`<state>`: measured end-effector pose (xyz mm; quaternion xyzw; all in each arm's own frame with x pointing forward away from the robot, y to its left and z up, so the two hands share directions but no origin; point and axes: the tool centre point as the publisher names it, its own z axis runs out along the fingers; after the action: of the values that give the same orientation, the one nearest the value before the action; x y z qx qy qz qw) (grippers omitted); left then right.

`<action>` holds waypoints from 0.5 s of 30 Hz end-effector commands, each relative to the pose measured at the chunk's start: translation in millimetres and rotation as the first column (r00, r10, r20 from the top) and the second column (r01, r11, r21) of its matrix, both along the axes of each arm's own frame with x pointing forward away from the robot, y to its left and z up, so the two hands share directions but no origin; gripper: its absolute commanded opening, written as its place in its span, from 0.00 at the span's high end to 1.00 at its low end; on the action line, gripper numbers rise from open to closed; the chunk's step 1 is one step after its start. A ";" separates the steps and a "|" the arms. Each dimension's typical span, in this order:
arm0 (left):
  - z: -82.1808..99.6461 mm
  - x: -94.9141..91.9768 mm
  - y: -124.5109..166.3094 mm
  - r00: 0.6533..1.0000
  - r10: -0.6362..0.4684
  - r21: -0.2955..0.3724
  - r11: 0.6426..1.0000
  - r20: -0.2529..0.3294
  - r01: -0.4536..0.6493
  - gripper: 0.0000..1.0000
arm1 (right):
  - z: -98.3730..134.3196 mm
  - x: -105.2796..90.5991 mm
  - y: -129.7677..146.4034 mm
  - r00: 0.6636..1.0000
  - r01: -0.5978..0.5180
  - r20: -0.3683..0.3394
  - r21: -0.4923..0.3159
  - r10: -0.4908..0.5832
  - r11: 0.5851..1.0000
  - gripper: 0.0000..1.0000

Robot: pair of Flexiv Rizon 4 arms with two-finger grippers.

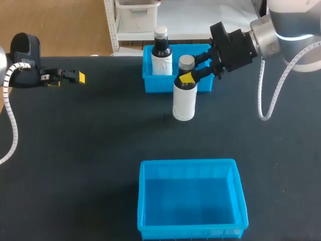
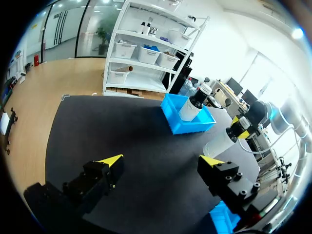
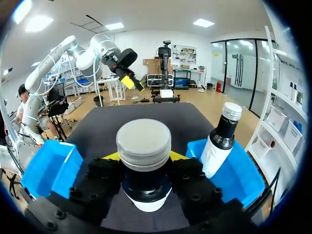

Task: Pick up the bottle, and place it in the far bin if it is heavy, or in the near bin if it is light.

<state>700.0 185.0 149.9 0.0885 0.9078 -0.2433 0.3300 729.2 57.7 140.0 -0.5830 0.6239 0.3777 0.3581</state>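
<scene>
Right gripper has the bottle by the neck

The bottle (image 1: 184,100) stands upright between the right gripper's (image 1: 189,70) 2 fingers, both clamped on its dark neck under the grey cap; the far bin (image 1: 204,84) is just behind those jaws with 1 other bottle (image 1: 161,56) in it; the near bin (image 1: 190,232) is well apart; the left gripper (image 1: 75,76) is way off, jaws spread wide, nothing between them.
</scene>
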 end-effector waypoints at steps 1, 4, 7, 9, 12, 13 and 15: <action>0.0 0.0 0.0 1.000 0.000 0.000 1.000 0.000 0.000 0.00 | 8.4 -4.7 -2.5 1.000 0.006 0.008 -0.006 -0.006 1.000 1.00; 0.0 0.0 0.0 1.000 0.000 0.000 1.000 0.000 0.000 0.00 | 11.8 -4.7 -3.3 1.000 0.005 0.012 -0.009 -0.005 1.000 1.00; 0.0 0.0 0.0 1.000 0.000 0.000 1.000 0.000 0.000 0.00 | 15.8 -4.3 -4.1 1.000 0.004 0.015 -0.011 -0.004 1.000 1.00; 0.0 0.0 0.0 1.000 0.000 0.000 1.000 0.000 0.000 0.00 | 19.0 -3.6 -5.0 1.000 0.004 0.016 -0.011 -0.004 1.000 1.00; 0.0 0.0 0.0 1.000 0.000 0.000 1.000 0.000 0.000 0.00 | 21.8 -2.5 -6.1 1.000 0.006 0.017 -0.008 -0.006 1.000 1.00; 0.0 0.0 0.0 1.000 0.000 0.000 1.000 0.000 0.000 0.00 | 22.5 -2.2 -6.3 1.000 0.008 0.019 -0.007 -0.008 1.000 1.00; 0.0 0.0 0.0 1.000 0.000 0.000 1.000 0.000 0.000 0.00 | 24.0 -1.5 -7.0 1.000 0.010 0.021 -0.007 -0.010 1.000 1.00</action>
<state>700.0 185.0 149.9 0.0885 0.9078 -0.2433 0.3300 729.0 51.8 159.4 -0.5850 0.6233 0.3693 0.3645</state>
